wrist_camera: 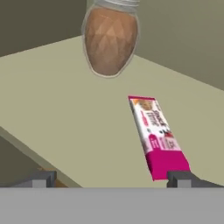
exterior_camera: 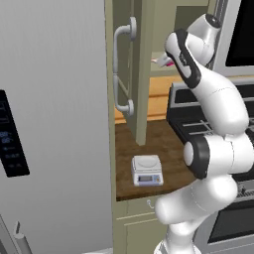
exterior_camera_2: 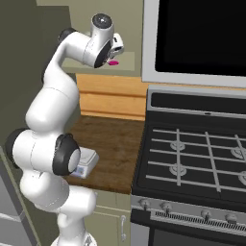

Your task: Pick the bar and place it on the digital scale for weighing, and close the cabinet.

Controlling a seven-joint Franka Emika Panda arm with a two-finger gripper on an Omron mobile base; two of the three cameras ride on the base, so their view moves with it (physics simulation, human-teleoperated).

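Left base view: the cabinet (exterior_camera: 141, 69) is seen with its door swung open toward the camera, the long curved handle (exterior_camera: 120, 69) on the door's face, and the white arm reaches up into the opening. On the cabinet shelf, near its front edge, a small pink and white shape is glimpsed just beside the arm, probably the bar (exterior_camera: 163, 61), though it is too small to be read clearly. The digital scale (exterior_camera: 147, 170) stands on the wooden worktop (exterior_camera: 163, 144) below, near the worktop's front edge and toward its left end, with nothing on its platform. Right base view: the hand is raised to the shelf, and a sliver of magenta, the bar (exterior_camera_2: 113, 63), is seen just under it at the shelf's front edge. The scale (exterior_camera_2: 87, 164) is partly hidden behind the arm, at the left front corner of the worktop beside the stove (exterior_camera_2: 192, 158). Hand view: the gripper (wrist_camera: 111, 179) is spread wide and holds nothing; the bar (wrist_camera: 157, 135) lies flat on the shelf, its near end just beside the right fingertip (wrist_camera: 180, 178). A brown jar (wrist_camera: 109, 37) stands farther back on the shelf, apart from the bar.
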